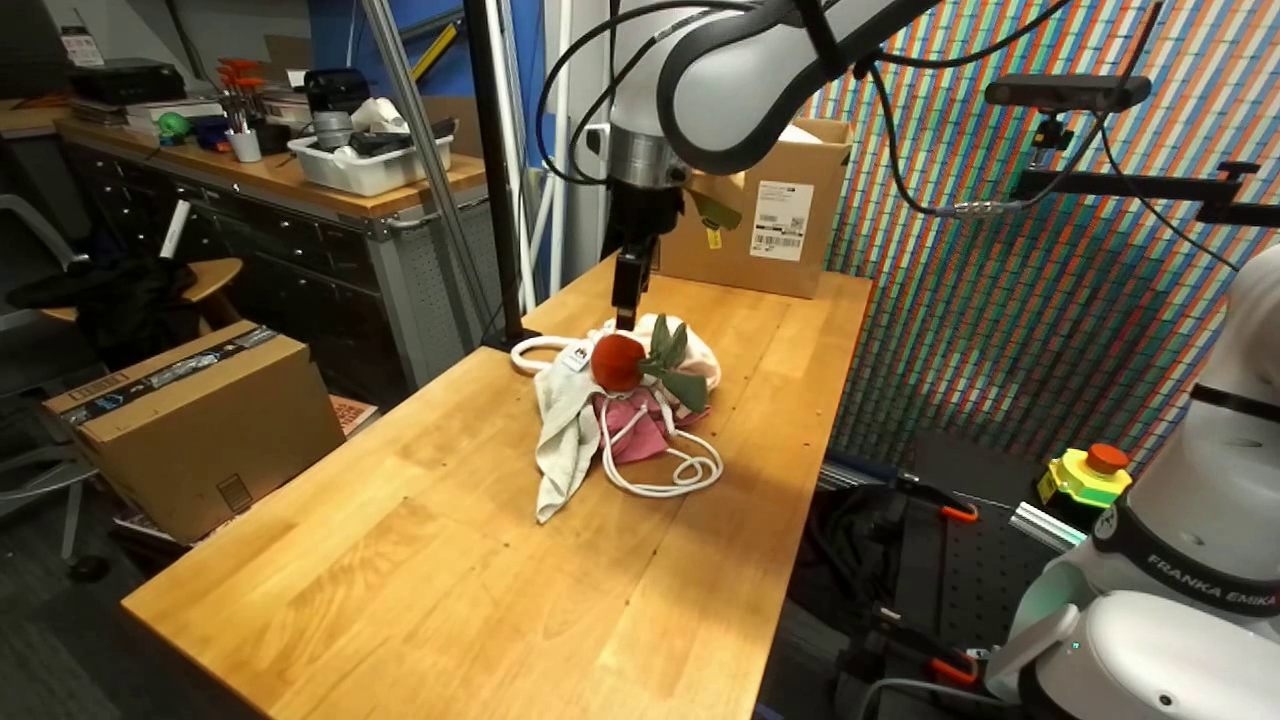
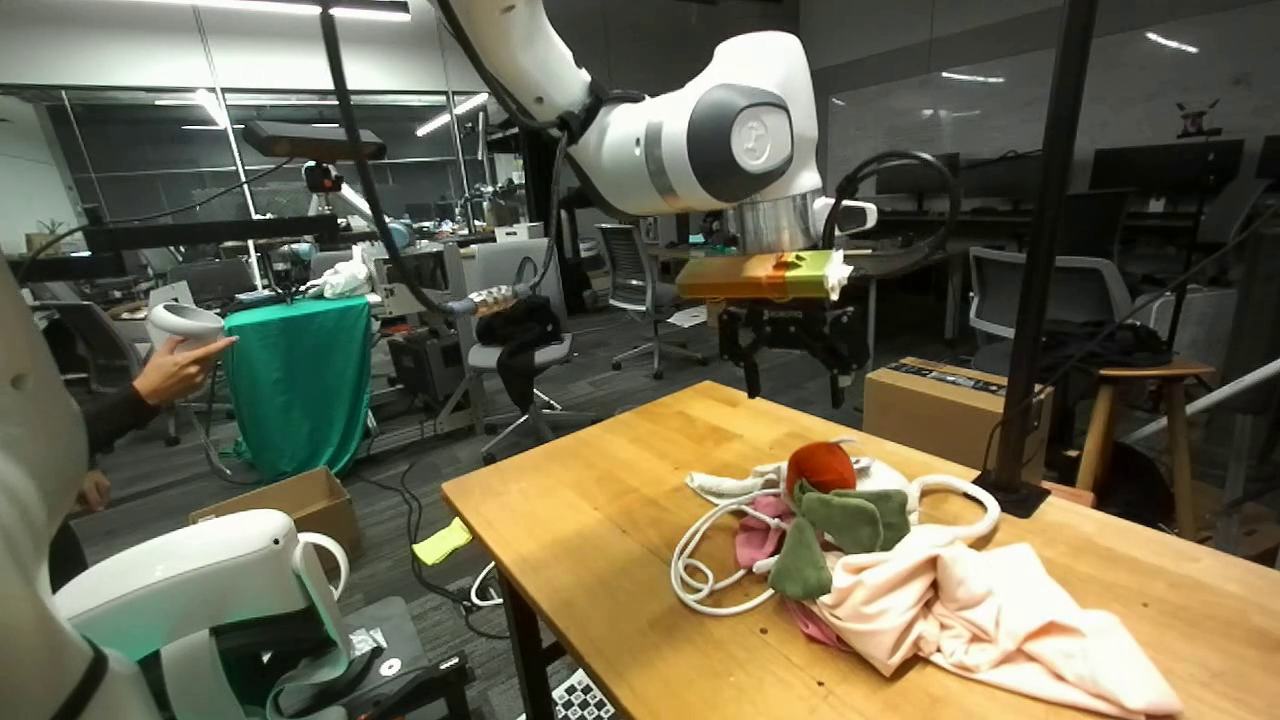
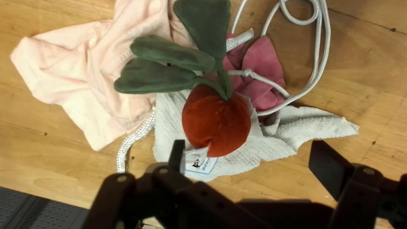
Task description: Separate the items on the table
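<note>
Below gaping jaws, red plush (image 3: 216,122) tops white cloth (image 3: 270,147); rope (image 3: 133,136) alongside.

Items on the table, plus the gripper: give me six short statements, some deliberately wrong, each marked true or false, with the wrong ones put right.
1. The gripper is open above the table. True.
2. In the wrist view, the toy lies over part of the white cloth. True.
3. The white cloth hangs off the table's edge. False: all that shows of it lies on the table.
4. The toy is blue all over. False: it is red with green leaves.
5. The thin rope crosses over the dark pink cloth. True.
6. The toy, white cloth and dark pink cloth lie well apart. False: they are bunched together.
</note>
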### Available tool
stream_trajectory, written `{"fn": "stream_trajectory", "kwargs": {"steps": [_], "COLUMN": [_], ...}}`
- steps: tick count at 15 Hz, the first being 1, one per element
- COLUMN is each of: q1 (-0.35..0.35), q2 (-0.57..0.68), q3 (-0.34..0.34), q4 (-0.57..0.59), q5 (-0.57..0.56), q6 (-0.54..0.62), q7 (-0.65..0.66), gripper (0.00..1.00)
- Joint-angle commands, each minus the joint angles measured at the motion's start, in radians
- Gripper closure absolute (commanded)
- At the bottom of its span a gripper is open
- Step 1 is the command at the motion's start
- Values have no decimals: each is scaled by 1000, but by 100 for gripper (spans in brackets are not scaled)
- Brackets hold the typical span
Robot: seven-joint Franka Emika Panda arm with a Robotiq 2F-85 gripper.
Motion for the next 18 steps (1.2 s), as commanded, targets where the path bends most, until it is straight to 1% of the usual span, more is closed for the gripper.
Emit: {"fn": "stream_trajectory", "kwargs": {"steps": [1, 4, 9, 18], "q1": [-4, -7, -7, 7], "q2": [106, 166, 242, 310], "q3": [16, 23, 12, -25], "q4": [80, 113, 147, 169], "q5": [46, 59, 19, -117], "q6": [-1, -6, 38, 65], "q7": [-6, -3, 5, 49], "gripper": [0, 0, 0, 0]}}
